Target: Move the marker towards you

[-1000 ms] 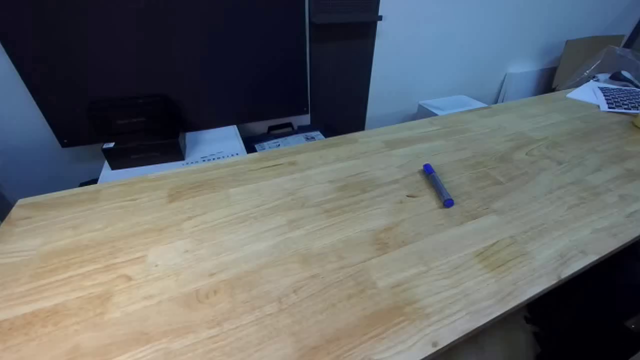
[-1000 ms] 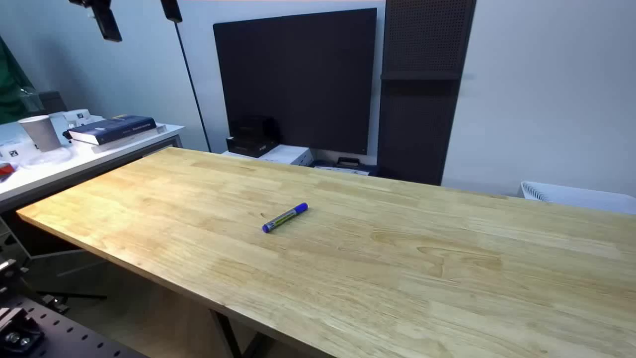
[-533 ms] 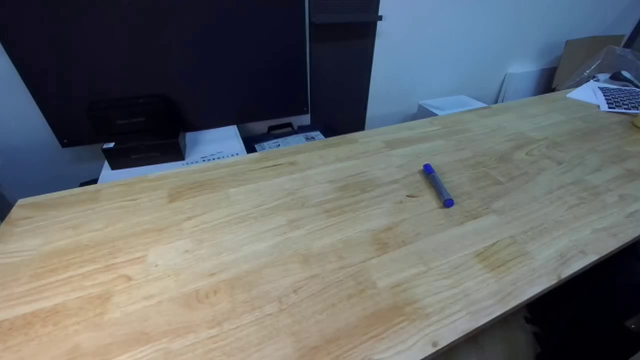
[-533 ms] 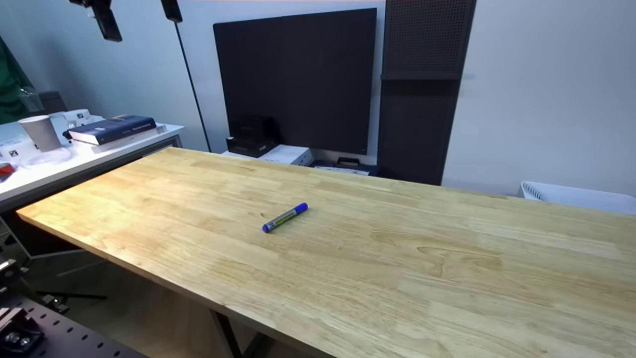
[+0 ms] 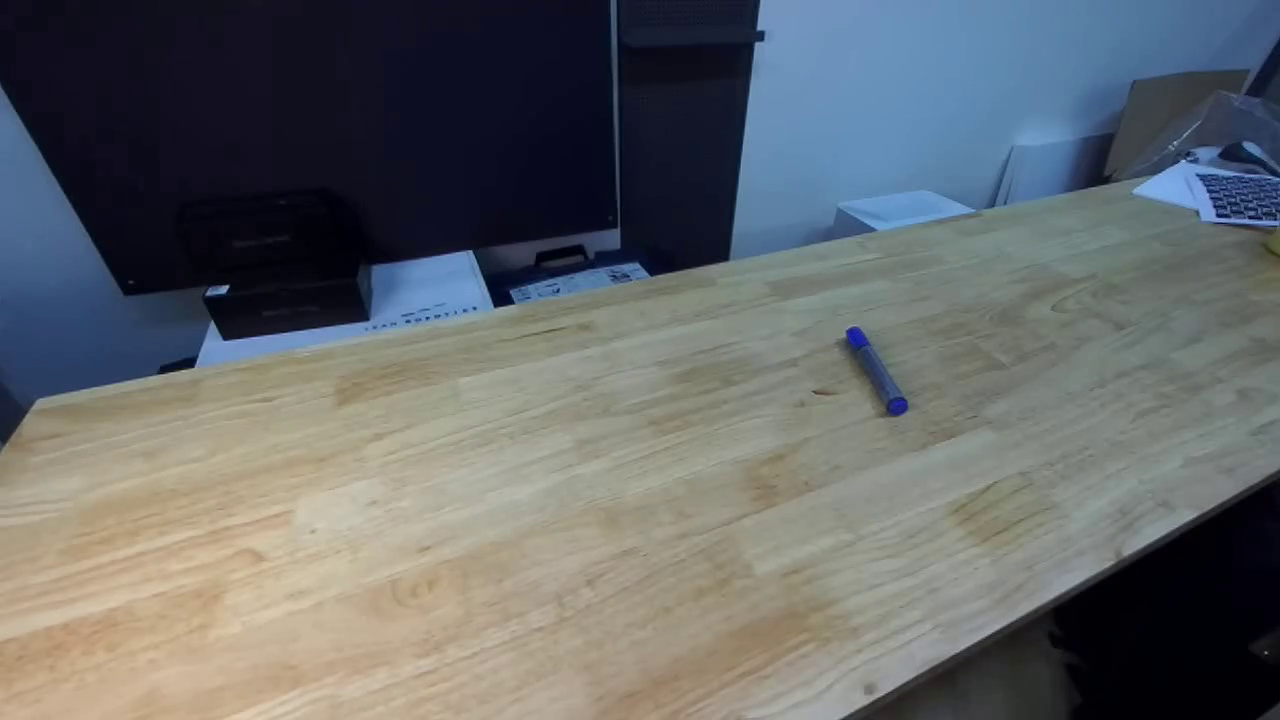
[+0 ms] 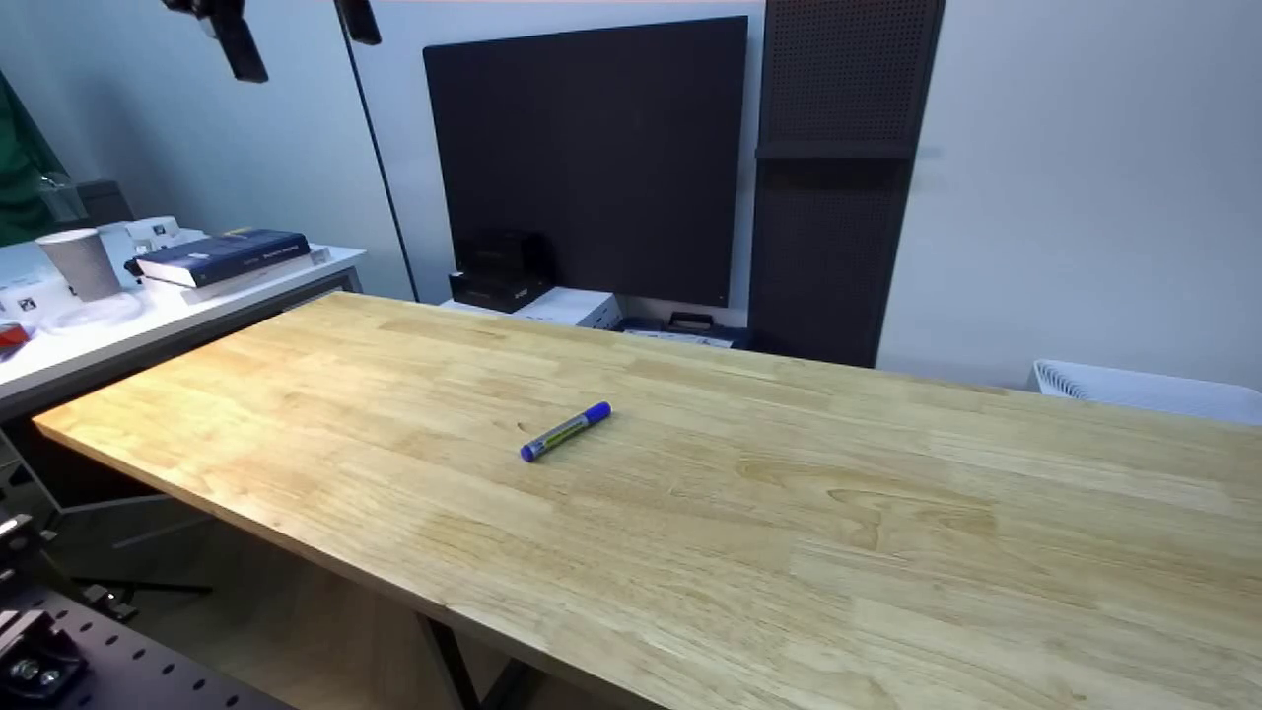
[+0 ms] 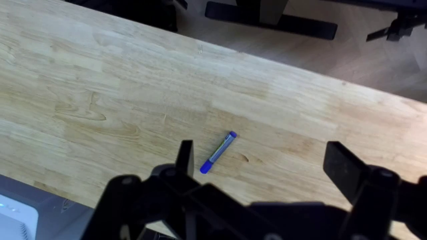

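The marker (image 5: 877,371) is slim with blue-purple ends and lies flat on the wooden tabletop (image 5: 500,500). It shows in both exterior views, lying on the tabletop (image 6: 789,542) there too (image 6: 566,432). In the wrist view the marker (image 7: 218,152) lies below the gripper, nearer the left finger than the right. My gripper (image 7: 260,148) is open with nothing between its fingers. In an exterior view only its two dark fingertips (image 6: 308,57) show at the top left, high above the tabletop and apart from the marker. The gripper is out of view in the other camera's picture.
A white side table (image 6: 187,301) with a book (image 6: 222,256) and a cup (image 6: 81,264) stands beyond the tabletop's end. A keyboard (image 5: 1240,198) and papers lie at a far corner. A dark panel (image 6: 592,158) stands behind. The tabletop's edge shows in the wrist view (image 7: 243,55).
My gripper's fingertips have moved slightly to the right in an exterior view during the last half second. The marker has not moved.
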Tool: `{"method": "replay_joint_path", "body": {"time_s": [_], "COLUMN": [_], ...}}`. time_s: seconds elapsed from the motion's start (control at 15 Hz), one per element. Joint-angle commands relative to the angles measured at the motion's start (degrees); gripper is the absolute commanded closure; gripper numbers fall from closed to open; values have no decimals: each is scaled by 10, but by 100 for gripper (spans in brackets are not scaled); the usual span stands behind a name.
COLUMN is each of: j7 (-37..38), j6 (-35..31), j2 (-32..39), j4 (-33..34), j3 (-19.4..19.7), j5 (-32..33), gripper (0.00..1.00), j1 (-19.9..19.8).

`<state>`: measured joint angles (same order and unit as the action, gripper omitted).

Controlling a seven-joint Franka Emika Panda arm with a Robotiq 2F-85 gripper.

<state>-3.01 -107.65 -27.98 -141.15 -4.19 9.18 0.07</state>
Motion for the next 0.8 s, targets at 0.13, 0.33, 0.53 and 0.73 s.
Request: {"method": "replay_joint_path", "body": {"time_s": [0.13, 0.33, 0.53, 0.73], "j7": [83, 77, 72, 82], "j6": [-164, -223, -236, -232], "j2": [80, 190, 296, 408], "j4": [3, 36, 76, 141], "j3": [33, 66, 94, 105], "j5": [4, -13, -35, -46], "gripper": [0, 0, 0, 0], "j1": [-39, -63, -77, -78]}}
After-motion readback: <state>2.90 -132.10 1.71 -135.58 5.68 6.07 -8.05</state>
